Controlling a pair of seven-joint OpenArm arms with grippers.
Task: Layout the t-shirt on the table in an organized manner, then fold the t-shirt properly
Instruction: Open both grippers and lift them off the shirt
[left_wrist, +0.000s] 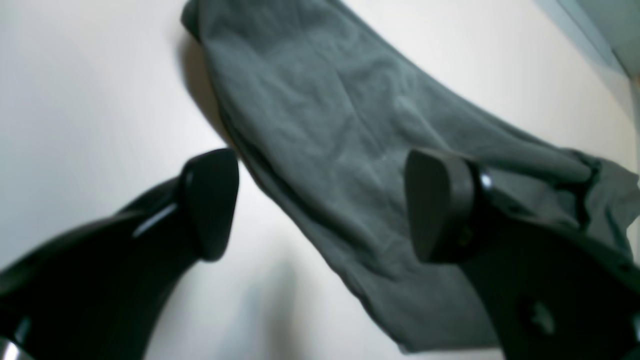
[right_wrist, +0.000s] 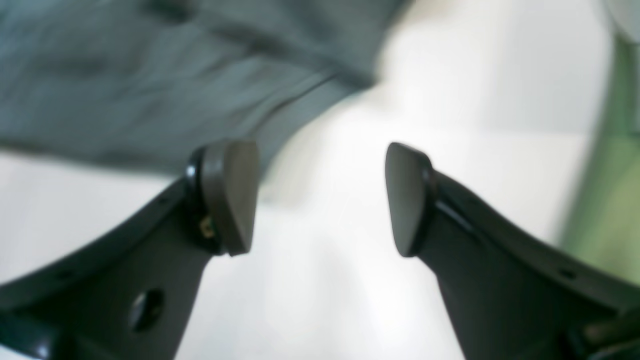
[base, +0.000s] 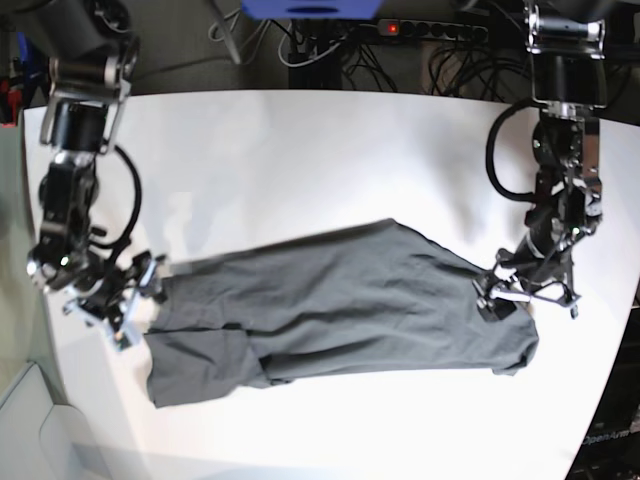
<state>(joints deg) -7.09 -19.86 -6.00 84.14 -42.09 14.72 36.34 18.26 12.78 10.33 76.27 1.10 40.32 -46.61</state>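
The dark grey t-shirt (base: 340, 300) lies spread sideways across the white table (base: 300, 150), wrinkled, with one end folded under at the lower left. My left gripper (base: 497, 295) hovers at the shirt's right end. In the left wrist view that gripper (left_wrist: 325, 200) is open, its black fingers (left_wrist: 210, 200) straddling the edge of the t-shirt (left_wrist: 320, 115) with nothing pinched. My right gripper (base: 140, 295) is at the shirt's left end. Seen from the right wrist, the gripper (right_wrist: 320, 197) stands open over bare table, the blurred t-shirt (right_wrist: 150, 75) just beyond its left finger.
Cables and a power strip (base: 430, 28) run behind the table's far edge. The table's left edge is close to the right arm, and a greenish floor strip (right_wrist: 610, 200) shows past that edge. Bare white tabletop surrounds the shirt.
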